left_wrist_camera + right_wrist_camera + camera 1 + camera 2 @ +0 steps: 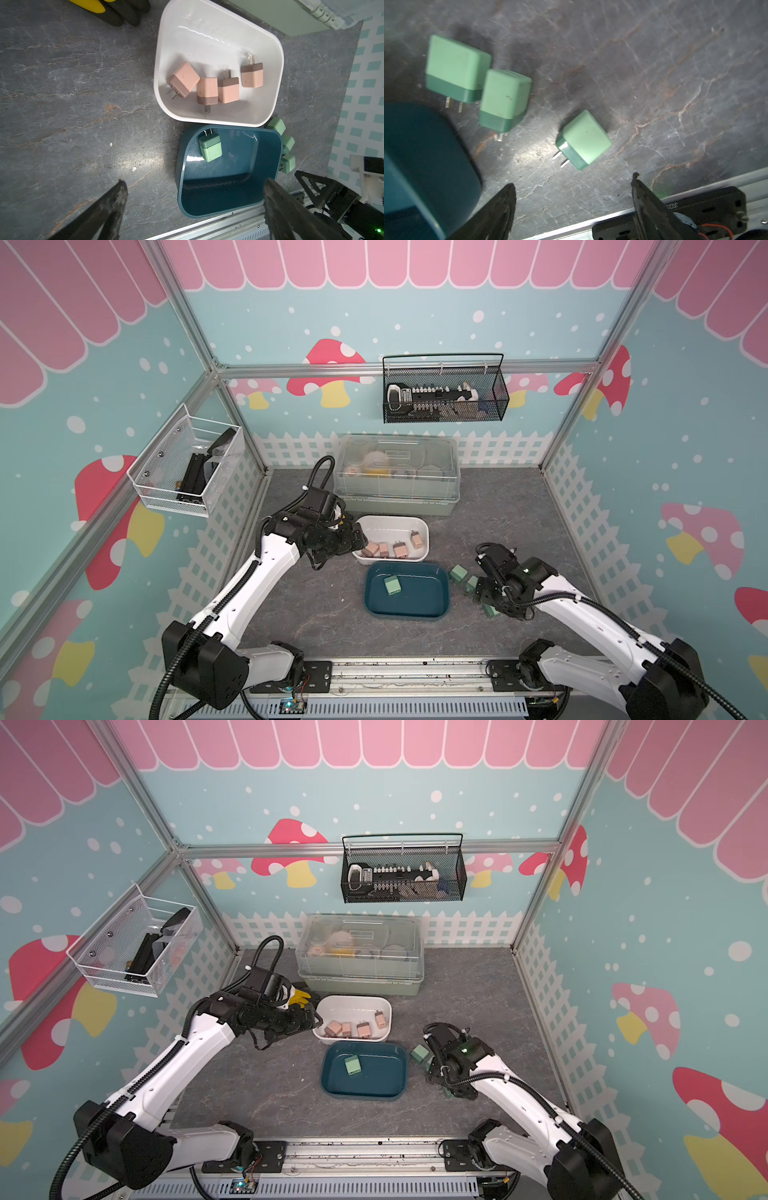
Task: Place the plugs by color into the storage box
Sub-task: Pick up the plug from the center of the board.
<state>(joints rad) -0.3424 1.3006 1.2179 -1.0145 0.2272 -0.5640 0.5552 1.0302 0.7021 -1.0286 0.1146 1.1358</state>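
Observation:
Several pinkish plugs (209, 90) lie in the white storage box (390, 520). My left gripper (195, 181) hovers open and empty at that box's left end (359, 541). The teal storage box (419, 601) stands just in front of it and holds one green plug (392, 585). Three more green plugs (584, 139) lie on the table off the teal box's right side (458, 573). Over them hangs my right gripper (573, 180), open with nothing between its fingers; in both top views its arm hides part of the plugs.
A large clear-lidded container (399, 477) stands behind the white box. A yellow and black glove (301, 996) lies beside the left wrist. Wire baskets hang on the back wall (444, 393) and the left wall (187, 464). A metal rail (415, 672) runs along the table's front edge.

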